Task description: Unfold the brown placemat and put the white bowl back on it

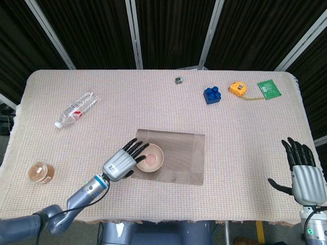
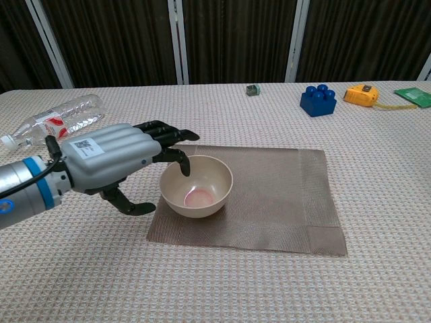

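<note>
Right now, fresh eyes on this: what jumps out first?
The left hand, fingers spread, reaching at the near-left rim of the white bowl, which sits on the left part of the brown placemat at the table's center. The right hand hangs open over the table's right end. Small clutter lines the far side: a clear bottle far left, a blue block and yellow tape measure far right.
</note>
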`<state>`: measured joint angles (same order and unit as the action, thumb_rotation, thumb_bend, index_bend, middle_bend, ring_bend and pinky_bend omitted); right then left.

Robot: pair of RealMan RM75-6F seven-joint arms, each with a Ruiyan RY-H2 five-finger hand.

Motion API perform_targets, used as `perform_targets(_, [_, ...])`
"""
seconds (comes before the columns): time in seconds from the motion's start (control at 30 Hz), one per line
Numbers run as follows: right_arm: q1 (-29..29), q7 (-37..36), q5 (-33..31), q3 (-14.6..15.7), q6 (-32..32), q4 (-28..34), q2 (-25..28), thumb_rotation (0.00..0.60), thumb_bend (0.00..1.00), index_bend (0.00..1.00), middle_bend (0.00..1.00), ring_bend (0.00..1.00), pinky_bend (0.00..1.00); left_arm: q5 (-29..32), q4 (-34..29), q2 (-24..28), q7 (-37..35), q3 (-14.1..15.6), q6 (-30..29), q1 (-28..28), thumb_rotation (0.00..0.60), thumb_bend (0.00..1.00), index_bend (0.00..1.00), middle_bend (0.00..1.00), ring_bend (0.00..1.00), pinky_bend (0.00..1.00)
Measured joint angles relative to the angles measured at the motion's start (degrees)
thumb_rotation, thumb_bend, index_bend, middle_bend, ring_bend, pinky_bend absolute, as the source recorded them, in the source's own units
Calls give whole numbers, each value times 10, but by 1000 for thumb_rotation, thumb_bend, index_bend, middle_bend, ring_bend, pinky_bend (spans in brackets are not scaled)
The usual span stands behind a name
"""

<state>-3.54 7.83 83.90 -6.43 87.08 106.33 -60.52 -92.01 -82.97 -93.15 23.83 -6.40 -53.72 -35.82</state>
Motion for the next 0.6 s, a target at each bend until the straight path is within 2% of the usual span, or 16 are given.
perform_targets(0.13, [0,-7,-5,-1,-1,-2,3,600,0,0,0,0,0,21,26,-36,16,-6,13,-12,600,411,387,0,0,0])
perform_targets(0.33, [0,-15,-8,-3,-2,-3,6,600,0,0,0,0,0,34,64,-72,36,-6,13,-27,600,415,673,0,0,0])
perform_targets(0.4, [0,-18,-8,-3,-2,-3,7,600,0,0,0,0,0,36,66,-75,36,-6,9,-28,600,417,719,0,0,0])
perform_targets(0.6, [0,-20,-4,-2,0,-1,9,600,0,0,0,0,0,36,67,-74,39,-2,-10,-30,600,449,775,0,0,0])
